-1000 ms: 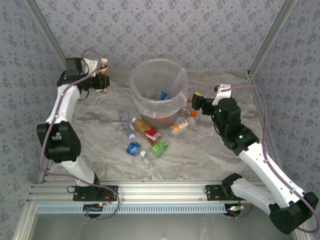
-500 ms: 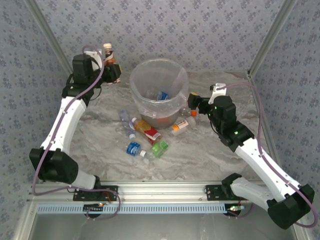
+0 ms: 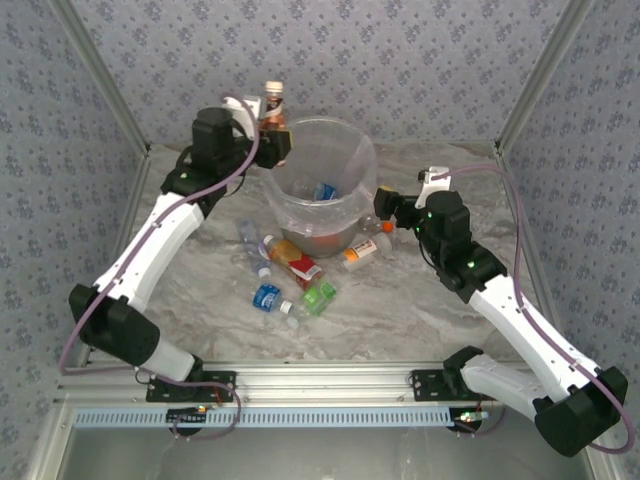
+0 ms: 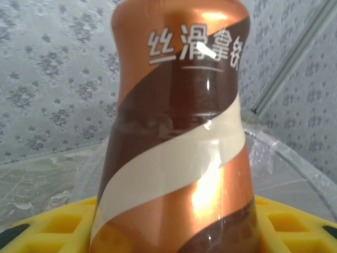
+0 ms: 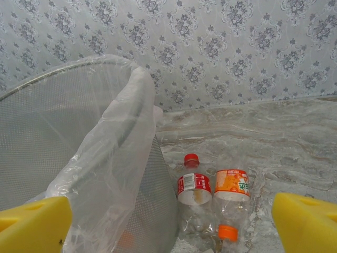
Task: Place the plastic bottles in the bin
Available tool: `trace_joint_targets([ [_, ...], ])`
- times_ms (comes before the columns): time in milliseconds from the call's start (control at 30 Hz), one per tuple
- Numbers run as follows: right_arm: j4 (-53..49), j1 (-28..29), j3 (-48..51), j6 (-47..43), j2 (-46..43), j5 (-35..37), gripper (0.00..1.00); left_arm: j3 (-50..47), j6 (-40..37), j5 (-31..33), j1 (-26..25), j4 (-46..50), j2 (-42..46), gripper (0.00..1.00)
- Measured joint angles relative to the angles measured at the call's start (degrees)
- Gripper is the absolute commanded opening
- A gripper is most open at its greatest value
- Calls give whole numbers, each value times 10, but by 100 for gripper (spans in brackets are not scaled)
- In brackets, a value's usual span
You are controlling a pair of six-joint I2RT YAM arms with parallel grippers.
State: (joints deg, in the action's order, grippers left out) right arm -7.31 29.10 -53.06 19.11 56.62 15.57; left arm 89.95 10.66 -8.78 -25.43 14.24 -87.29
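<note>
While the left tool (image 3: 272, 142) gripped an upright copper-and-brown labelled plastic bottle (image 3: 273, 104) at the far left rim of the large round translucent bin (image 3: 350, 150), the right tool (image 3: 384, 204) stood wide open beside the bin, facing a red-labelled clear bottle (image 5: 194, 188) and an orange-labelled clear bottle (image 5: 231, 185) on the grey marbled counter (image 3: 420, 300).

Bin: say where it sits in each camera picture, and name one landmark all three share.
Top view: the bin sits at centre, toward the far wall.
Left wrist: the bin shows its bag-lined rim curving low at right, behind the brown bottle.
Right wrist: the bin takes up the left half, left of a red-capped bottle.
Shared landmark: the flowered wallpaper behind the bin.
</note>
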Motion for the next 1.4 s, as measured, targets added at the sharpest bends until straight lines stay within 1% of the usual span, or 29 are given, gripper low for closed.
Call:
trace_joint_targets([
  [133, -7, 0, 0, 0, 0, 0, 100, 46, -58, 40, -45, 47, -46, 52],
  [233, -10, 0, 0, 0, -2, 0, 100, 92, -86, 75, -72, 97, -83, 52],
  [400, -15, 0, 0, 0, -7, 0, 100, 184, -96, 134, -100, 194, -147, 54],
  [500, -16, 0, 0, 0, -7, 0, 100, 247, -96, 186, -113, 260, -189, 56],
  [633, -24, 0, 0, -1, -8, 1, 100, 318, -96, 258, -133, 339, -247, 60],
  [700, -26, 0, 0, -1, -7, 1, 100, 349, -95, 283, -138, 376, -274, 63],
  [867, -38, -1, 0, 0, -7, 5, 100, 417, -94, 339, -150, 452, -331, 76],
  [1000, -49, -3, 0, 0, -7, 17, 100, 431, -91, 347, -152, 477, -336, 81],
  [1200, -56, -9, 0, 0, -7, 23, 100, 415, -84, 303, -152, 468, -313, 86],
  [1300, -60, -15, 0, 7, -6, 23, 100, 366, -78, 267, -152, 443, -263, 90],
  [1400, -66, -27, 0, 17, -1, 26, 100, 289, -71, 228, -152, 396, -186, 93],
])
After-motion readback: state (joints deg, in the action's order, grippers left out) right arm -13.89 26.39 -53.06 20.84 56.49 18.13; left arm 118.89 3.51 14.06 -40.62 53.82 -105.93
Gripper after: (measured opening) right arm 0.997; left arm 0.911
